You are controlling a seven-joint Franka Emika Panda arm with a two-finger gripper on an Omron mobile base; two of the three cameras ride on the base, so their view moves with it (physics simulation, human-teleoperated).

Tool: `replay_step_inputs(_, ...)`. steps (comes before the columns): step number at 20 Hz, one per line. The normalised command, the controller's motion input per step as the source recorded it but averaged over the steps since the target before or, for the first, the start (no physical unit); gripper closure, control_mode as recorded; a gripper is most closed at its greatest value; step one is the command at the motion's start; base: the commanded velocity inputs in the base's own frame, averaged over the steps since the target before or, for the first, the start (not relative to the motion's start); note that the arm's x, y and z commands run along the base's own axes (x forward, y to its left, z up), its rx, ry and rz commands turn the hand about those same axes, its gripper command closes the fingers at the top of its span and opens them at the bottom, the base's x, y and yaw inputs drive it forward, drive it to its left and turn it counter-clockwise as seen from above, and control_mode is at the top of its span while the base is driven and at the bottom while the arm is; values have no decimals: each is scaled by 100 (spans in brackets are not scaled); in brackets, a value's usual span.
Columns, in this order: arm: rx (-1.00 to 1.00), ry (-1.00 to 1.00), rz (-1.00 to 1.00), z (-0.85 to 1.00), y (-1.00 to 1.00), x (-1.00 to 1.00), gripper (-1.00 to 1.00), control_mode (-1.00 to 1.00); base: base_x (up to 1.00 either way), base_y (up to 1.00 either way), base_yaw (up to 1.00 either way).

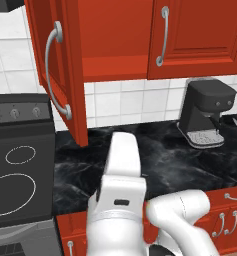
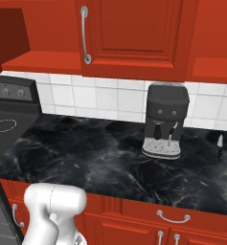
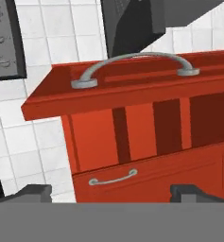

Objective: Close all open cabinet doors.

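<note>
Gripper (image 3: 111, 193) spread wide, holding nothing; in the hand view its two dark fingertips (image 3: 33, 193) sit at the bottom edge. Open cabinet door (image 3: 132, 87) lies just ahead of and above the tips, seen rolled sideways, its long silver handle (image 3: 132, 64) arching across the far face. Beyond the door edge, the open cabinet (image 3: 151, 127) interior looks bare, no contents visible. Shut neighbour door (image 3: 146, 177) with its own handle sits nearest the tips.

Step judged: push the swung-out door shut. Best contact is the flat outer face near the free edge, away from the hinge, pushing through the swing arc; keep the spread fingers clear of the handle so nothing snags.

Left base view: open door (image 1: 65, 70) hangs ahead of the arm and to its left, swung out over the stove (image 1: 20, 165) and counter (image 1: 165, 165); cabinet cavity (image 1: 115, 35) beside it looks empty. Closed door (image 1: 195, 35) further right, coffee machine (image 1: 205, 112) below it.

Right base view: closed door (image 2: 134, 33) ahead, open cavity (image 2: 43, 33) to its left, nothing seen on its shelf floor. Coffee machine (image 2: 165, 119) holds no cup; a knife (image 2: 220, 146) lies far right.
</note>
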Motion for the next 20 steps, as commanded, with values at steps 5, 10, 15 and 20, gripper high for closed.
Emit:
replay_step_inputs(5, -25, -5, -8, 0, 52, 6, -100, -100, 0, 0, 0)
replay_step_inputs(10, -17, 0, -5, -6, 49, 48, -100, -100, 0, 0, 0)
replay_step_inputs(15, -3, 7, -6, -23, 16, 81, -100, -100, 0, 0, 0)
replay_step_inputs(20, -2, 2, -10, -14, 2, 74, -100, -100, 0, 0, 0)
